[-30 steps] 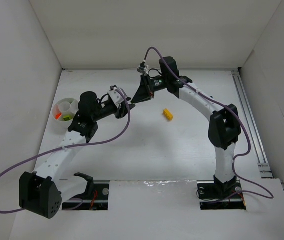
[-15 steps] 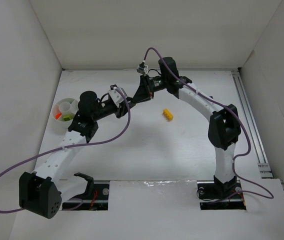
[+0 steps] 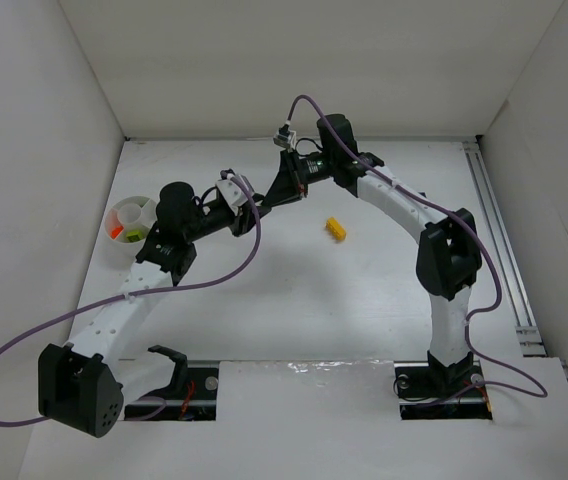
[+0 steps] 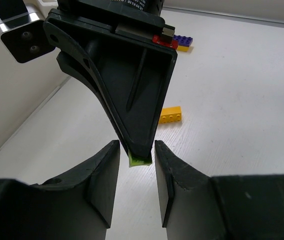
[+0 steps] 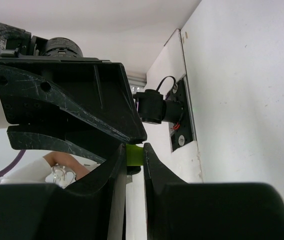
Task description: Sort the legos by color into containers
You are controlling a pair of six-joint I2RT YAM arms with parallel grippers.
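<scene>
**Handover pose, upper centre of the overhead view.** The black two-finger right gripper [image 5: 133, 150] is clamped on a tiny lime-green plastic brick [image 5: 134, 155], which juts just beyond its tips; the brick's long axis is mostly hidden. The left gripper [image 4: 135, 150] meets it tip to tip, its fingers [image 4: 107, 165] parted and straddling the brick, with a sliver of gap on at least one side. The small round white bowl [image 3: 144, 210], at centre left of the overhead view, lies nearer the left arm. The transfer therefore probably depends on those fingers closing squarely across the brick.
</scene>
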